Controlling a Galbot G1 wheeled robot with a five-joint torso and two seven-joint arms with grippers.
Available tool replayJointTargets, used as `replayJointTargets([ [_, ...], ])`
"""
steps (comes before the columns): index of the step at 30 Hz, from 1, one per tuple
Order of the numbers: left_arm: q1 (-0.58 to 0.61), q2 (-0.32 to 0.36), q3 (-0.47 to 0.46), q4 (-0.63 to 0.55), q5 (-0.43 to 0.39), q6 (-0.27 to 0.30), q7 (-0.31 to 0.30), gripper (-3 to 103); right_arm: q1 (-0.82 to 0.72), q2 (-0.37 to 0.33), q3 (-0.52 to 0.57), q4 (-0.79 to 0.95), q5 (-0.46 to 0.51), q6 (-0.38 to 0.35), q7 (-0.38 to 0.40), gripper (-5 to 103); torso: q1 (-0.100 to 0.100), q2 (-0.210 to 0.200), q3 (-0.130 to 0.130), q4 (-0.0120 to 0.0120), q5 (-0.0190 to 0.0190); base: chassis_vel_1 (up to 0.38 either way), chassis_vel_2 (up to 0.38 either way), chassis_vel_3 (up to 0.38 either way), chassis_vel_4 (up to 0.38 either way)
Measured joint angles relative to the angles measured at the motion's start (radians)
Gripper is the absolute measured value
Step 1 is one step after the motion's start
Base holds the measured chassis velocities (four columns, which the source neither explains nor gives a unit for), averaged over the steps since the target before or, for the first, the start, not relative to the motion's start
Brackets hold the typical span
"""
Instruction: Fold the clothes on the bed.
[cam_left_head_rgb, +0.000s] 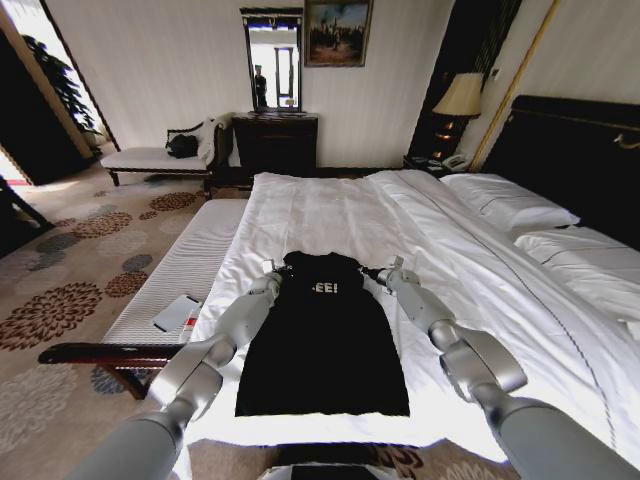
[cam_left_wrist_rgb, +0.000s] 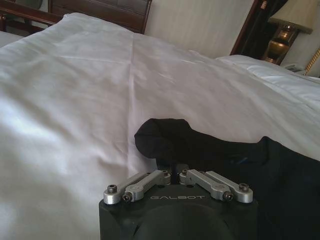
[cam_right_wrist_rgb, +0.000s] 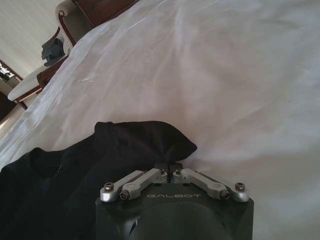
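1. The black T-shirt (cam_left_head_rgb: 322, 345) lies flat on the bed (cam_left_head_rgb: 480, 280), its collar end toward 12 o'clock, sleeves folded in, with white lettering partly showing.
2. The left end effector (cam_left_head_rgb: 272, 272) sits at the shirt's 10 o'clock shoulder, its fingers pressed together on the fabric.
3. The right end effector (cam_left_head_rgb: 385, 272) sits at the 2 o'clock shoulder, likewise clamped on the shirt.
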Motion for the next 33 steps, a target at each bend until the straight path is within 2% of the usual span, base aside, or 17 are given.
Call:
replayJointTargets([
  [13,-0.005,0.009,-0.007,-0.007,-0.001,0.000,0.000,3,-0.005,-0.014,-0.013,0.035,0.011,0.002,0.006,1,0.000,0.000,0.000,0.0000,0.0000,0.000,0.000,0.000,0.000],
  [22,-0.039,0.020,-0.014,-0.012,-0.022,0.000,0.000,3,0.003,-0.061,-0.054,0.122,0.093,-0.001,0.046,1,0.000,0.000,0.000,-0.0002,0.0000,0.000,0.000,0.000,0.000],
  [33,-0.101,0.034,-0.014,0.013,-0.046,0.002,0.002,3,0.043,-0.091,-0.093,0.159,0.129,0.004,0.061,1,0.000,0.000,0.000,-0.0001,0.0000,0.000,0.000,0.000,0.000],
])
